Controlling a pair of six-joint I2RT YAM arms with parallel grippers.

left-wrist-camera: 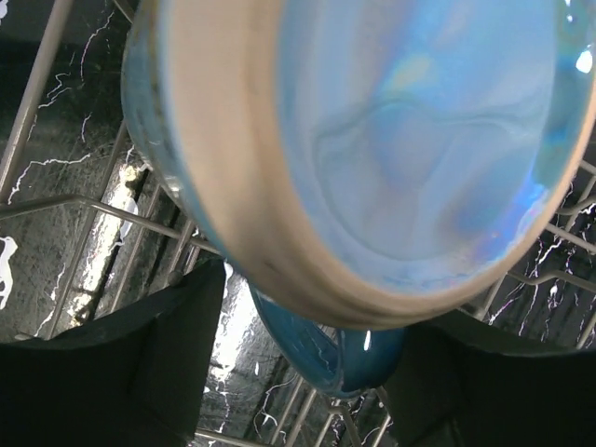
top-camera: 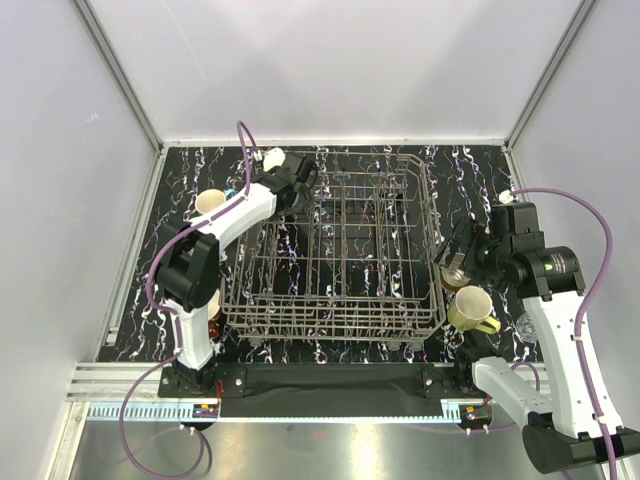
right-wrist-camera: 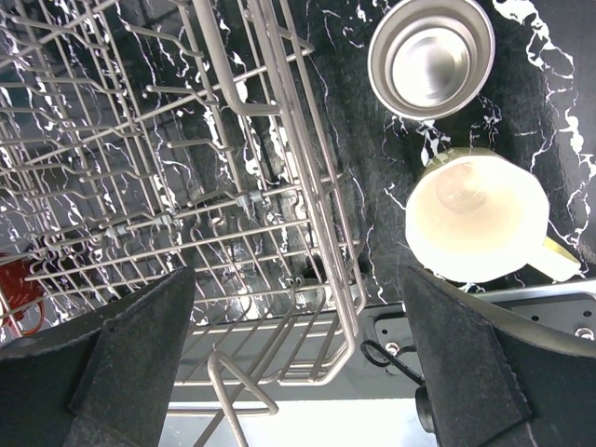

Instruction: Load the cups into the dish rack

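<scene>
The light blue mug [left-wrist-camera: 391, 140] fills the left wrist view, base toward the camera, lying tilted on the wires of the dish rack [top-camera: 335, 250]. Its handle [left-wrist-camera: 345, 358] sits between the spread fingers of my left gripper [left-wrist-camera: 312, 312], which is open at the rack's back left corner [top-camera: 303, 178]. My right gripper [right-wrist-camera: 298, 289] is open and empty above the rack's right side [top-camera: 457, 250]. The steel tumbler [right-wrist-camera: 431, 56] and the yellow-green mug [right-wrist-camera: 477, 216] stand on the table right of the rack. The cream mug [top-camera: 210, 201] stands left of the rack.
A red mug [right-wrist-camera: 17, 291] stands by the left arm's base, mostly hidden in the top view [top-camera: 213, 327]. A small clear glass [top-camera: 527, 325] stands at the far right. The table is black marble-patterned, with white walls around it.
</scene>
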